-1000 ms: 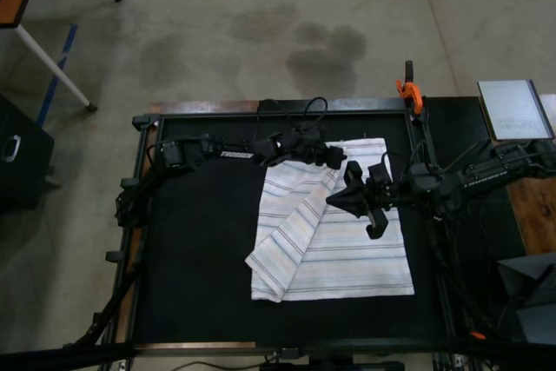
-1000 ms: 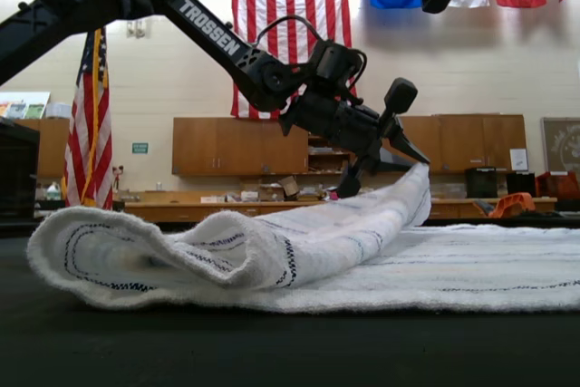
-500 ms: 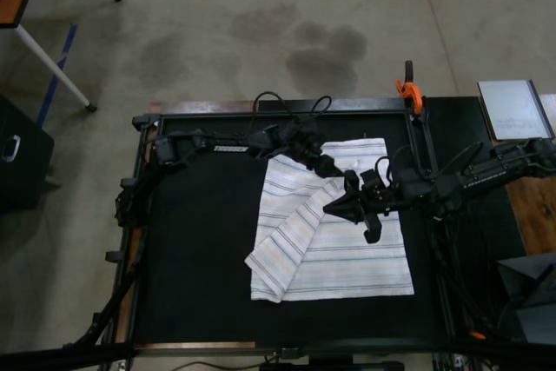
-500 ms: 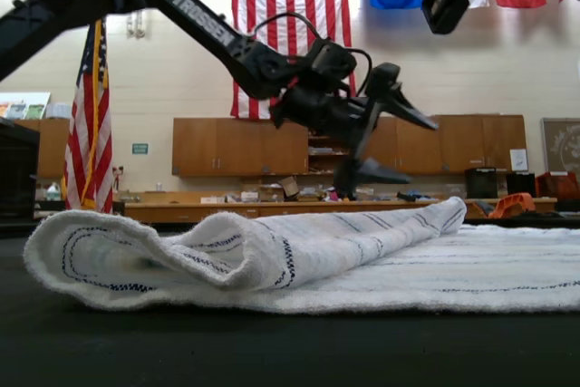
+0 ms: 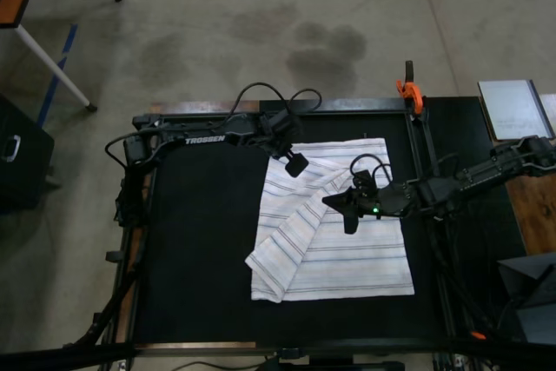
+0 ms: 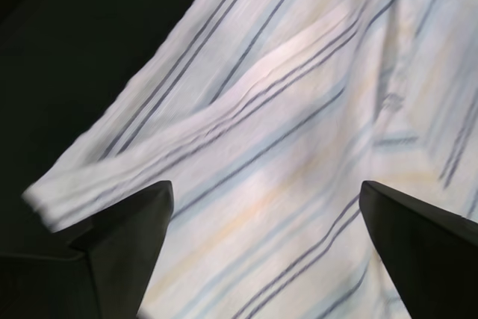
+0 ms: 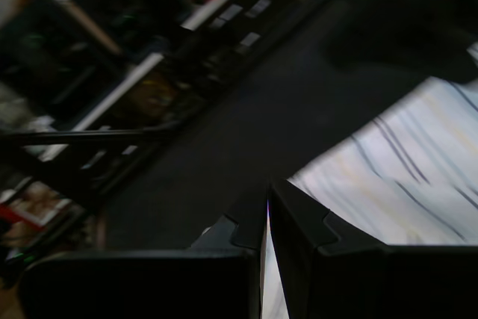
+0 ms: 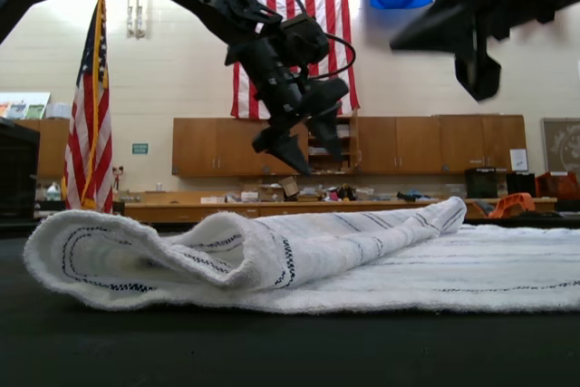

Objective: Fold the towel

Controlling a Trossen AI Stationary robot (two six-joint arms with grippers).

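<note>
Striped towel (image 5: 334, 232) flat beneath left claw (image 8: 304, 147)

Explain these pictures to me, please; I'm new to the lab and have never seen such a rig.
These are two robot arms with pincer grippers, mounted beside a black table. One picture looks straight down, one sits at table level, two come from cameras on the arms' wrists. A striped white towel lies on the table, one side folded diagonally over itself. The left gripper, on the top view's right, hovers open above the towel. The right gripper, at the towel's edge on the top view's left, is shut and holds nothing.
</note>
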